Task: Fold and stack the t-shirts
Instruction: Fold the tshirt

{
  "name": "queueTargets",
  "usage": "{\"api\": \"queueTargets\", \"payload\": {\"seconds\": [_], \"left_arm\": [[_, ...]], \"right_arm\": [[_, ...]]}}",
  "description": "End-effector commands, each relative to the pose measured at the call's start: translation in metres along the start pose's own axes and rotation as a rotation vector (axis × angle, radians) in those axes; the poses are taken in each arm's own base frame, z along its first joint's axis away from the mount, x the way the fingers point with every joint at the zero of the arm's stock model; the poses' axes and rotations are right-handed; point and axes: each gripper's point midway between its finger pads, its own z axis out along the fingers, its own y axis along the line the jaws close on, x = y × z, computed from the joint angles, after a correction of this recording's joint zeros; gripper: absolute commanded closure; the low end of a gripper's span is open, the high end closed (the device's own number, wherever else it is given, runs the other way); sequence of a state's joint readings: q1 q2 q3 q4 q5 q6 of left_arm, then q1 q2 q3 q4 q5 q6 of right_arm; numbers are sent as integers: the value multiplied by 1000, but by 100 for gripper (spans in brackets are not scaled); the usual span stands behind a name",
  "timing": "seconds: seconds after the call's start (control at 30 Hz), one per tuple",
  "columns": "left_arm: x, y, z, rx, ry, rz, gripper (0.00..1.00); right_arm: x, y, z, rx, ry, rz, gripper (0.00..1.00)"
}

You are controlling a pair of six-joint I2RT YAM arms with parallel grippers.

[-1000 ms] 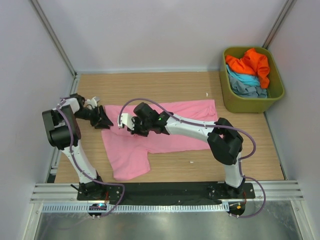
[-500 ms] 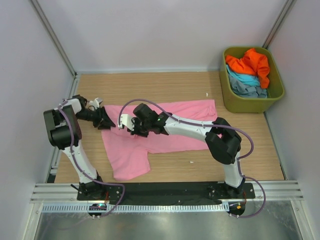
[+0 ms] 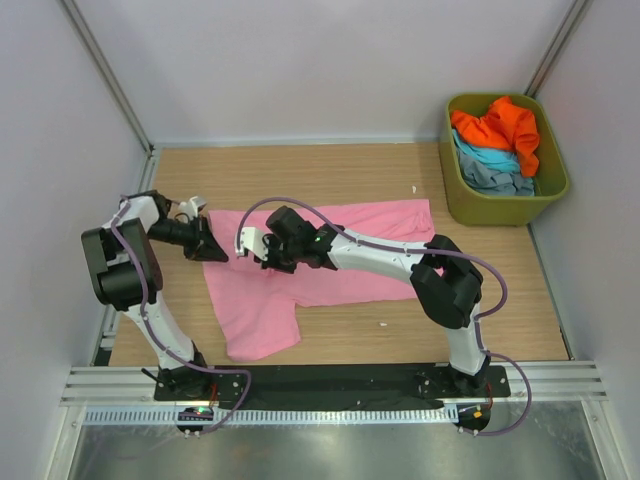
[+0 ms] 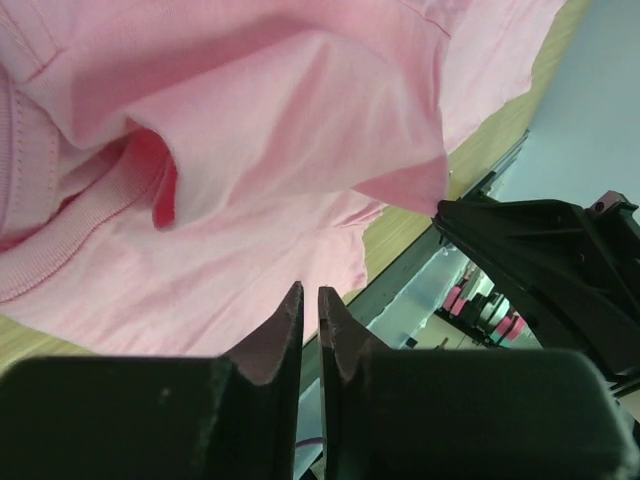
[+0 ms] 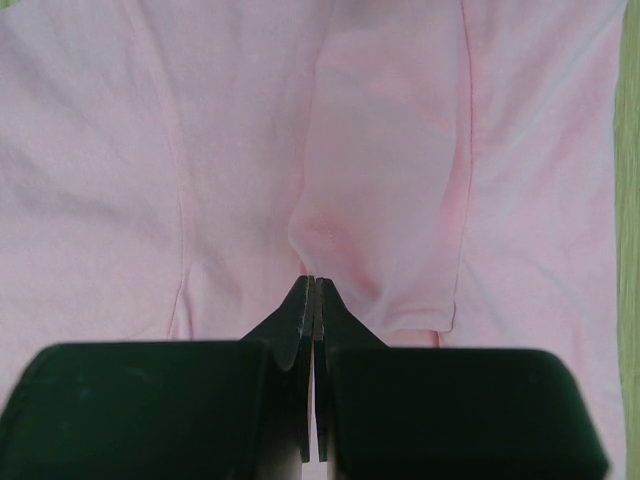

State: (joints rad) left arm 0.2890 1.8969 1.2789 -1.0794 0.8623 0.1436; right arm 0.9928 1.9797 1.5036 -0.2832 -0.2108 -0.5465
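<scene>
my right pincer [image 5: 314, 283] is clamped on a fold of the limp, light pink t-shirt [image 3: 390, 220] spread left of the green tub [image 3: 448, 190], my left pincer [image 4: 310, 295] nearly closed by its collar [image 4: 40, 268], grip unclear.

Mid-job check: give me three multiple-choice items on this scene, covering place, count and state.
1. Where does the green tub stand? A far right corner; B near left corner; C table centre.
2. How many shirt colours show in it? A one; B three; C five.
3. The right gripper is: A open; B shut on the tub rim; C shut on the pink t-shirt.
Answers: 1 A, the top view shows it there. 2 B, orange, light blue, grey-blue. 3 C, its fingers pinch pink fabric.
</scene>
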Motion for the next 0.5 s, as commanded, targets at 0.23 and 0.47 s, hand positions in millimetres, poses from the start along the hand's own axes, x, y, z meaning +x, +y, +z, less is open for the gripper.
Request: {"api": "queueTargets", "payload": {"seconds": [0.23, 0.47], "left_arm": [[7, 4, -4, -44, -30, 73, 73], [-8, 28, 5, -91, -44, 75, 64]], "right_arm": [[-19, -12, -4, 44, -58, -7, 99], [-16, -13, -7, 48, -51, -7, 99]]}}
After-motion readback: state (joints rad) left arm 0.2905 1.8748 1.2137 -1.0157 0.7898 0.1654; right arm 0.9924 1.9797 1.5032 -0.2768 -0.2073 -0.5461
